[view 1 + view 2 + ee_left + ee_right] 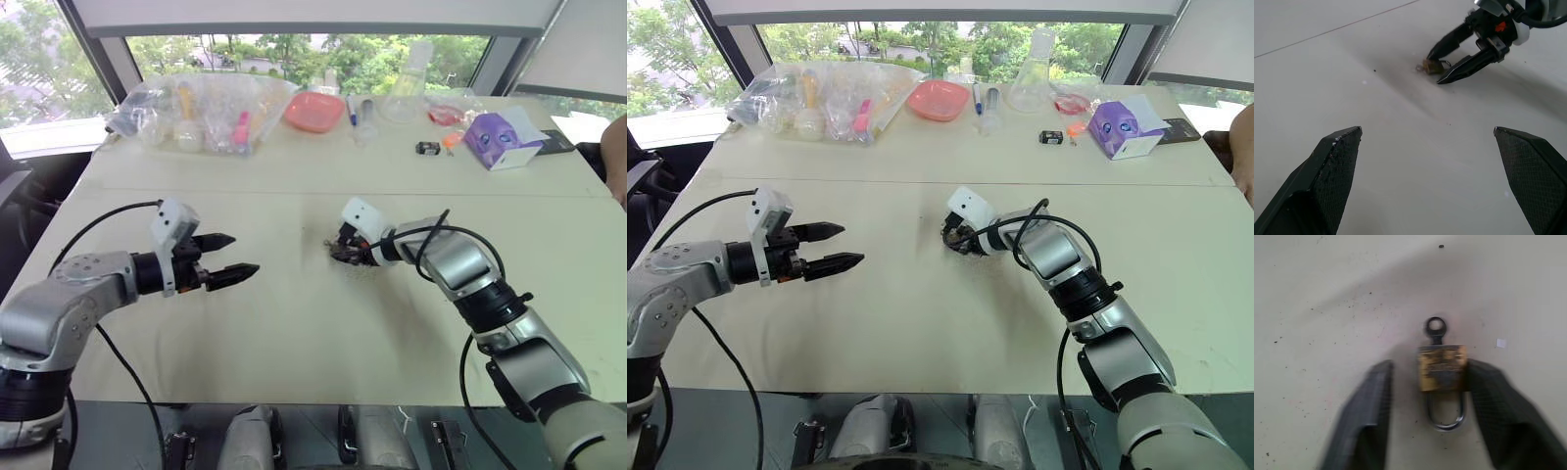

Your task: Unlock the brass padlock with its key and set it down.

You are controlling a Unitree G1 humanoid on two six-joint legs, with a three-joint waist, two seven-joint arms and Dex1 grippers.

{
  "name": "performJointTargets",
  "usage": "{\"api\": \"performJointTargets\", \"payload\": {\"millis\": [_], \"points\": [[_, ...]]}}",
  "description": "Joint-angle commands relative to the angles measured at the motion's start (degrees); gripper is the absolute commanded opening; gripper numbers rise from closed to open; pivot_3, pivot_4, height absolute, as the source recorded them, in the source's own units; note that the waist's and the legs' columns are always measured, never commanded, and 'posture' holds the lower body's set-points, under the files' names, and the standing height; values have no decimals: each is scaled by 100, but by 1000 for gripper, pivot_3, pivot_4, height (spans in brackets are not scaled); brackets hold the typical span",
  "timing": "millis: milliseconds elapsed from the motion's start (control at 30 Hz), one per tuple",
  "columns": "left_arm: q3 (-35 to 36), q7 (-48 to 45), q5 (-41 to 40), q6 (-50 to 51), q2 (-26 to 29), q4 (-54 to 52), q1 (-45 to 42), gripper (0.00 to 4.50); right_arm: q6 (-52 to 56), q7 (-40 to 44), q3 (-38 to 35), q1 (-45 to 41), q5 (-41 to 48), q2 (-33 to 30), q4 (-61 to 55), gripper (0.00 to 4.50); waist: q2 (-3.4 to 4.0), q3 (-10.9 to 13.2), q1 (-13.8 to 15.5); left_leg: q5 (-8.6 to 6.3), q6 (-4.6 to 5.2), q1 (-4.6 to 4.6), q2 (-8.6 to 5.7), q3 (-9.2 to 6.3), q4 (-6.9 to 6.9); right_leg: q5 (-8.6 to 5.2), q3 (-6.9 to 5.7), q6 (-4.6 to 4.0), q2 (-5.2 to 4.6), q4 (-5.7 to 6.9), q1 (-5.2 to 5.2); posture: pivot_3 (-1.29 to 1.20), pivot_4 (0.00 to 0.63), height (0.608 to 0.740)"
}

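The brass padlock lies flat on the cream table, near its middle. Its silvery shackle points toward my right wrist, and the key sticks out of the far end. My right gripper is down at the table with one finger on each side of the padlock. One finger is against the brass body and the other stands a little off, so the jaws are still apart. My left gripper hovers open and empty above the table, to the left of the padlock, pointing at it.
Along the table's far edge are clear plastic bags, a pink bowl, a glass flask, a purple box and a small black box. A person's arm shows at the right edge.
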Motion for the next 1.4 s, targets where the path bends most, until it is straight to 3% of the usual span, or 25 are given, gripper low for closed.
{"api": "performJointTargets", "payload": {"millis": [33,167,267,400,600,700,1100,1200,1333,1367,1400], "points": [[98,28,-30,-23,-20,-153,-60,4500,-1,-29,-17,79,-174,-34,-89,672,0,0,2,0,0,2,0,0,0,0,0,0,0,0,1,0,150,740],[125,29,-90,-87,-213,121,-264,4500,-729,-212,-176,72,-386,-45,-163,672,0,0,14,0,-1,2,0,-1,1,0,-1,0,0,0,3,0,150,740],[379,95,-520,35,-715,712,-708,4500,-2407,-183,-479,39,-493,-155,-728,672,2,3,20,1,-1,-1,-2,-1,2,0,-3,1,-1,0,2,0,150,740],[369,101,-638,-51,-1326,1613,-1540,4500,-3177,43,-656,104,-542,-360,-1471,672,-2,2,16,3,-5,-1,-2,-4,1,3,-6,8,3,0,4,0,150,740],[49,-279,-380,-262,-1664,2366,-2215,4500,-3248,98,-726,160,-632,-349,-1937,672,-3,0,5,9,-14,4,-1,-8,2,3,-12,9,4,1,11,0,150,740],[-105,-551,-342,-278,-1790,2480,-2380,3274,-3197,75,-730,191,-685,-316,-2030,672,-3,0,7,9,-15,3,-1,-10,4,3,-13,9,4,2,12,0,150,740],[-211,-797,-189,-401,-1943,2615,-2518,3274,-3072,46,-735,352,-821,-294,-2206,672,-3,0,8,10,-15,3,0,-13,5,3,-13,9,4,2,12,0,150,740],[-252,-854,-85,-480,-1934,2672,-2525,2428,-3057,54,-744,368,-839,-276,-2222,672,-3,0,8,10,-15,3,-1,-13,6,3,-13,9,4,2,13,0,150,740],[-344,-1018,-4,-472,-1908,2660,-2496,379,-3056,50,-750,366,-837,-251,-2216,672,-3,0,7,10,-15,3,-1,-13,6,3,-14,9,4,2,13,0,150,740],[-359,-1057,12,-472,-1903,2651,-2487,92,-3069,44,-761,367,-829,-236,-2211,672,-3,0,7,10,-15,3,-1,-14,6,3,-14,9,4,2,13,0,150,740],[-384,-1080,56,-500,-1893,2639,-2476,92,-3077,41,-765,372,-827,-224,-2207,672,-3,0,7,10,-15,3,-1,-14,6,3,-14,9,4,2,13,0,150,740]]}}
